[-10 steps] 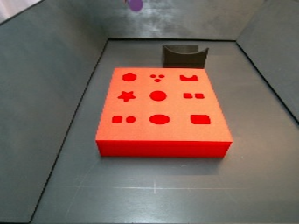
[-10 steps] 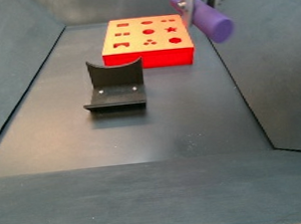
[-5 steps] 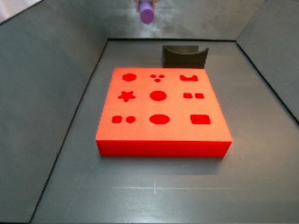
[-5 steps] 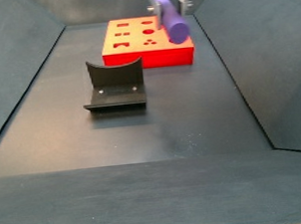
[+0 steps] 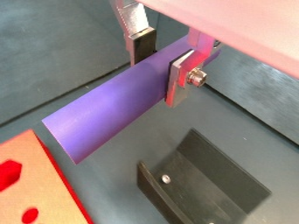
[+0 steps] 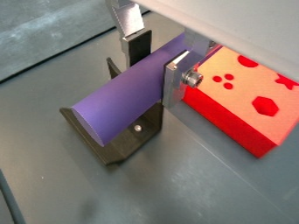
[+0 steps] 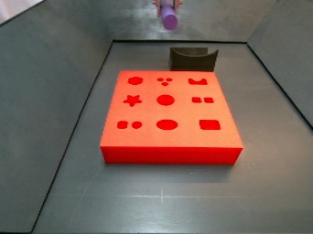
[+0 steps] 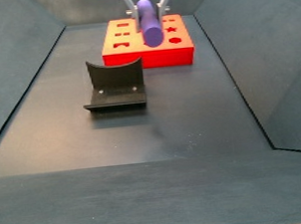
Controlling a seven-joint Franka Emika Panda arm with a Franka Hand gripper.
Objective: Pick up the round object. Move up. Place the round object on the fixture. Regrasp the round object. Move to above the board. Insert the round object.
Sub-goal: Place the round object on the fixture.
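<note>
The round object, a purple peg (image 5: 111, 118) (image 6: 117, 105), lies crosswise between the silver fingers of my gripper (image 5: 162, 66) (image 6: 158, 66), which is shut on it near its middle. In both side views the peg (image 7: 167, 14) (image 8: 149, 30) hangs high in the air under the gripper (image 8: 147, 0). The dark fixture (image 7: 192, 58) (image 8: 115, 84) stands on the floor just off one short end of the red-orange board (image 7: 167, 114) (image 8: 124, 56). Both wrist views show the fixture (image 5: 205, 179) (image 6: 117, 144) below the peg and the board (image 5: 35, 188) (image 6: 251, 96) beside it.
Sloping dark grey walls (image 7: 68, 82) (image 8: 241, 55) close in the floor on both long sides. Bare dark floor (image 8: 144, 155) stretches from the fixture toward the near end in a side view.
The gripper has carried the peg sideways through the air, from off to one side to a spot over the fixture and board end. The peg has also swung round in the side views.
</note>
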